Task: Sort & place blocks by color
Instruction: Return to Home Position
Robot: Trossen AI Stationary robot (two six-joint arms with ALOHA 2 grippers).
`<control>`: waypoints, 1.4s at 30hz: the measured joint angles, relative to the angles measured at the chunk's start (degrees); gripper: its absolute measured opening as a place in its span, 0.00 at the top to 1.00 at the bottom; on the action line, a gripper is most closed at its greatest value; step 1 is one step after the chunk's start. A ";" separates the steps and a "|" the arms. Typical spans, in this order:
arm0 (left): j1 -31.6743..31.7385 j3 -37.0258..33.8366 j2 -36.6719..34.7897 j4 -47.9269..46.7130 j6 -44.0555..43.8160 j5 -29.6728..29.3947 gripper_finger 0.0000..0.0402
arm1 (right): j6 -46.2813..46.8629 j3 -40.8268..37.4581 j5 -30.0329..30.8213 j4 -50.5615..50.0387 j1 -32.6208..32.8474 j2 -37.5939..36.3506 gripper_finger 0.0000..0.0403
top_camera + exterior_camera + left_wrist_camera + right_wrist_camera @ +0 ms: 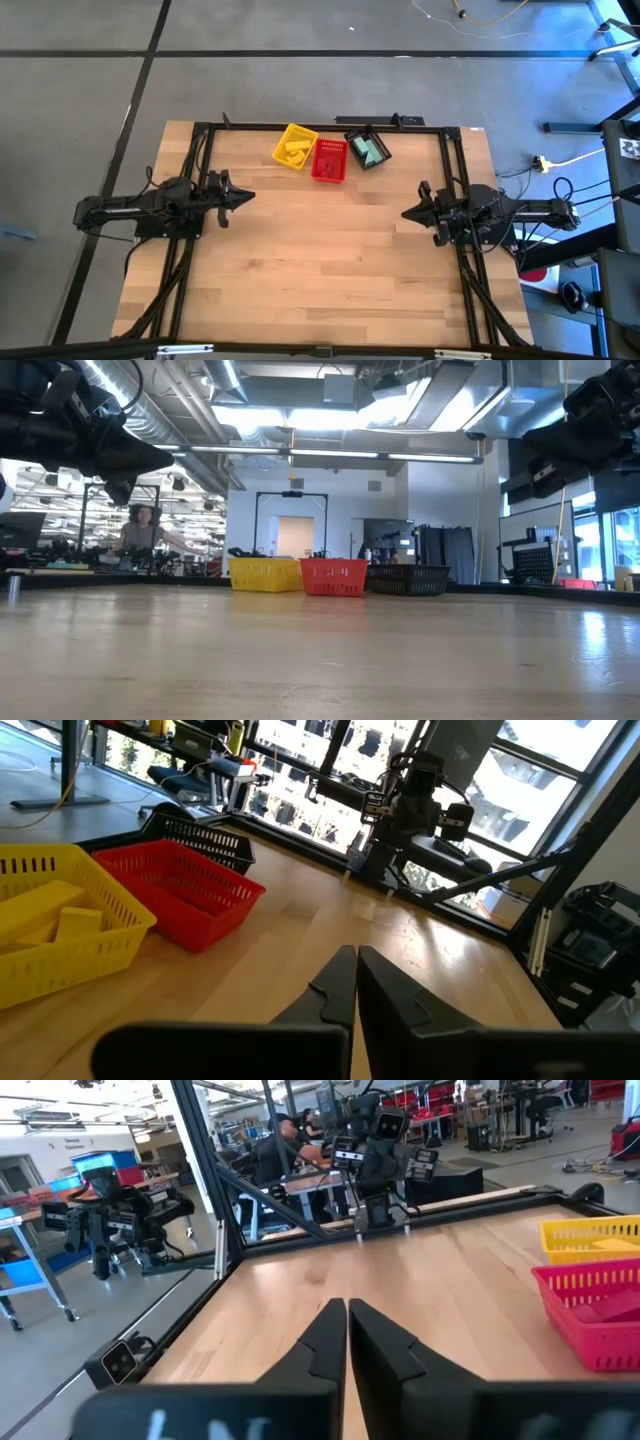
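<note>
Top centre, blocks [293, 152] sit sorted in baskets [333, 578], so my left gripper [243, 197] and right gripper [407, 213] hover at tabletop [320, 270] edges, fingers [335, 992] clenched empty.

Yellow slatted basket [265, 574] with yellow blocks [293, 152] inside; red slatted basket [333, 576]; black slatted basket [408, 579] with teal blocks [371, 152]. Pale wood-grain table [320, 270] in plank stripes, black frame [320, 127]. Grey floor [100, 90] with dark lines.

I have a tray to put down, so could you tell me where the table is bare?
The table is bare from between the left gripper and right gripper to its near edge. Both far corners are free. The crowded spot is mid far edge: yellow basket, red basket and black basket side by side.
</note>
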 joint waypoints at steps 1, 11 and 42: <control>0.00 -0.02 0.00 0.00 0.00 0.00 0.99 | -0.09 0.00 0.00 -0.01 0.00 0.00 0.95; 0.00 0.00 0.00 0.00 0.00 0.00 0.97 | -0.01 0.04 0.00 0.00 0.00 0.02 0.96; 0.00 -0.01 0.00 0.00 0.00 0.00 0.98 | 0.04 0.09 0.01 0.00 0.00 0.04 0.95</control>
